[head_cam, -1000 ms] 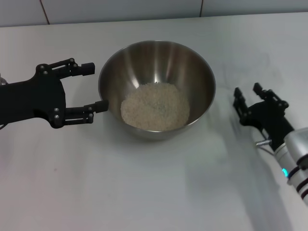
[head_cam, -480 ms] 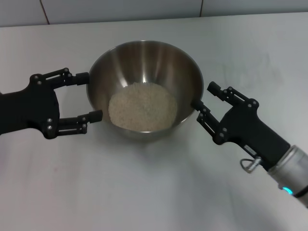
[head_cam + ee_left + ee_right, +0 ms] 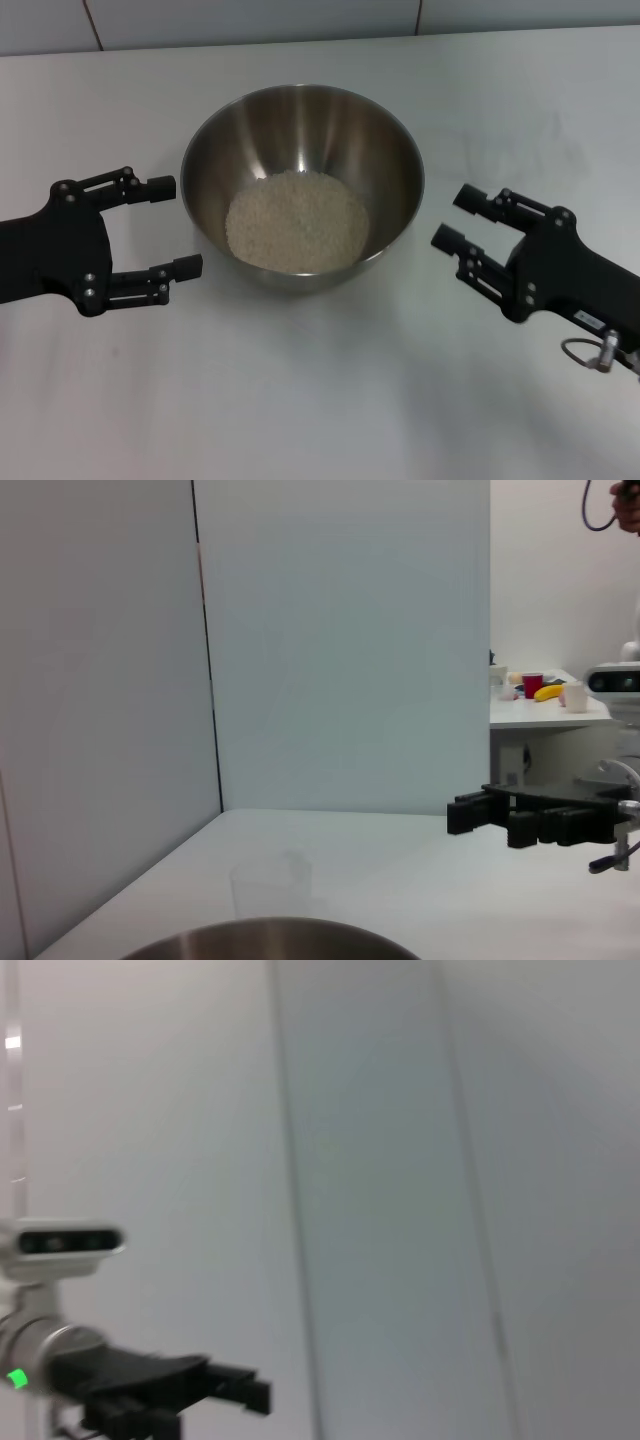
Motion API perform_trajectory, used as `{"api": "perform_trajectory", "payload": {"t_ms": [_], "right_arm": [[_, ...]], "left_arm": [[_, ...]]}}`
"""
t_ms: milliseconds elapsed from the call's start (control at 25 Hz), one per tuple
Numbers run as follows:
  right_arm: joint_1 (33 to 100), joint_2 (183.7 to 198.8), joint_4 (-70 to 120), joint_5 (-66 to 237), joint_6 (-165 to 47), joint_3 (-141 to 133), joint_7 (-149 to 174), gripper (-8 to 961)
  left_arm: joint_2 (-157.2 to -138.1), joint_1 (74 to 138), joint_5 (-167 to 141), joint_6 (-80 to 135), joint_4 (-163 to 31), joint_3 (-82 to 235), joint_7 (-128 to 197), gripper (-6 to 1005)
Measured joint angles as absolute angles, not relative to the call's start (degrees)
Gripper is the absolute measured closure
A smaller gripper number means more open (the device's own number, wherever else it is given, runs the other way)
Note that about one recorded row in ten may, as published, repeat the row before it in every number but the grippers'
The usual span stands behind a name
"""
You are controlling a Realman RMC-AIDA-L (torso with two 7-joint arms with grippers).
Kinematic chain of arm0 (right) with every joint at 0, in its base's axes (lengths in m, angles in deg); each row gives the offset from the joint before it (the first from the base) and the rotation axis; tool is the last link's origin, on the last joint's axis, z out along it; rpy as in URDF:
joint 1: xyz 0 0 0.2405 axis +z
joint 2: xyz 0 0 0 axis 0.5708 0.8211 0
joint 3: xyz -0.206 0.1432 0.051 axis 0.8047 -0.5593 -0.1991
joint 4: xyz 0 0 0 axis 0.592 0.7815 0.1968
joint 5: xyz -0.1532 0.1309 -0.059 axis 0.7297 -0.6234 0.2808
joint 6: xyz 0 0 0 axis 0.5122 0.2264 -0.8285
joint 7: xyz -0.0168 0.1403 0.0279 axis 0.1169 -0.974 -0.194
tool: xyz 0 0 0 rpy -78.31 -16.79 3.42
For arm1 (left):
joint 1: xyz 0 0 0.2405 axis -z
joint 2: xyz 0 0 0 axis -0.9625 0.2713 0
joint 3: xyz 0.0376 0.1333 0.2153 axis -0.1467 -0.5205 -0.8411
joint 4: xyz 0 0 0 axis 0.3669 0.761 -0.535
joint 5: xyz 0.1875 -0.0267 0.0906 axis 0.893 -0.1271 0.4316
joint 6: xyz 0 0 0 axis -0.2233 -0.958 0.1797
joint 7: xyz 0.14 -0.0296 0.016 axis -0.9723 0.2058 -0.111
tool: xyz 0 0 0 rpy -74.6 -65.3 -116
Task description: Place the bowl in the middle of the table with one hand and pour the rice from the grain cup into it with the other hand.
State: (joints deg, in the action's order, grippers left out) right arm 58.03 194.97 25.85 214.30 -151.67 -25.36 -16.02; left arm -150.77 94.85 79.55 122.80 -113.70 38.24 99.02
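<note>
The left gripper (image 3: 165,227), a black two-pronged unit, hangs over the left part of the plain white matte tabletop (image 3: 300,400). Its fingers are spread wide and hold nothing. The tips point toward the bowl and stand just beside its left wall, apart from it.

The large round stainless-steel mixing bowl (image 3: 385,160) sits upright near the middle of the tabletop, somewhat toward the far edge. A pale, granular mound of off-white rice (image 3: 297,221) covers its bottom. In the left wrist view only the steel rim (image 3: 265,935) shows, with a faint clear plastic grain cup (image 3: 270,885) standing beyond it on the tabletop; the cup appears empty, though that cannot be confirmed. The head view shows the cup only faintly.

The right gripper (image 3: 462,220), also black and two-pronged, hangs over the right part of the tabletop. Its fingers are partly open and empty, pointing toward the bowl's right wall, near it but not touching.

Judgement: both placing and pouring appear complete. The bowl lies between the two grippers, roughly equally near each, to the right of the left gripper and to the left of the right one. Being round, the bowl has no long axis to align with. Any retreat should move each gripper outward, away from the bowl wall.
</note>
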Motion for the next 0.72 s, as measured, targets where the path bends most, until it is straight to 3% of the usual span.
{"api": "perform_trajectory", "payload": {"t_ms": [200, 720], "right_arm": [[60.53, 197.14, 15.68, 215.98, -154.29, -24.84, -22.31, 471], [63.16, 197.36, 5.63, 215.58, -158.43, -23.8, -28.11, 471]], "left_arm": [[-150.71, 94.32, 79.78, 124.3, -113.71, 38.24, 97.72, 177], [-150.9, 94.74, 79.55, 124.51, -110.1, 38.58, 95.31, 177]]}}
